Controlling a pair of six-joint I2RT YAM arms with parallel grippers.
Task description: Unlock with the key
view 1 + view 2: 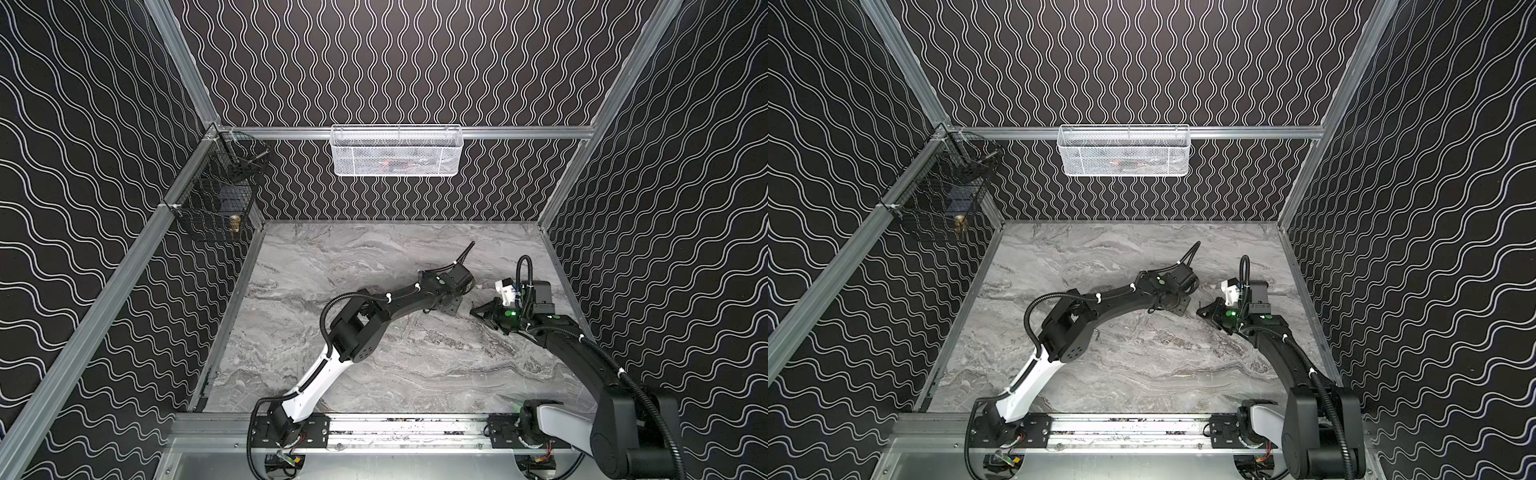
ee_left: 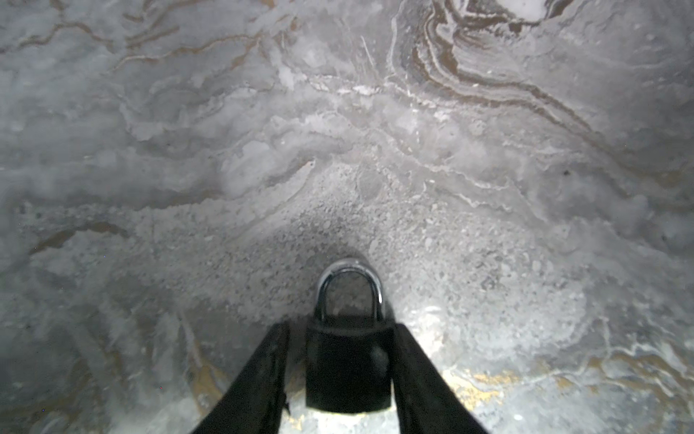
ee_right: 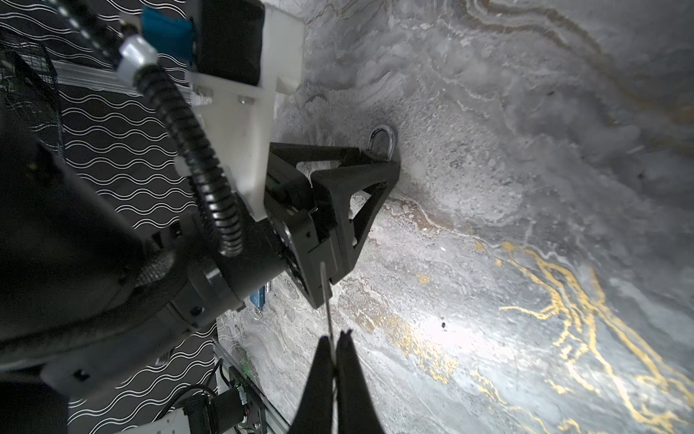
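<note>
1. No legible txt, nos., brand or sign in any view.
2. Padlock point(image 2: 347, 370): black body face, no marking readable.
3. Blue patch point(image 3: 167, 32) on white cam mount point(image 3: 240, 112): too blurred to tell if printed.
4. Small blue tag point(image 3: 259, 299) below left arm's wrist: too small to read.
5. Green light point(image 1: 508, 312) on right arm: glow only, no char. visible.
6. Items in white mesh basket point(image 1: 457, 143) on back wall: too blurred for any txt.
</note>
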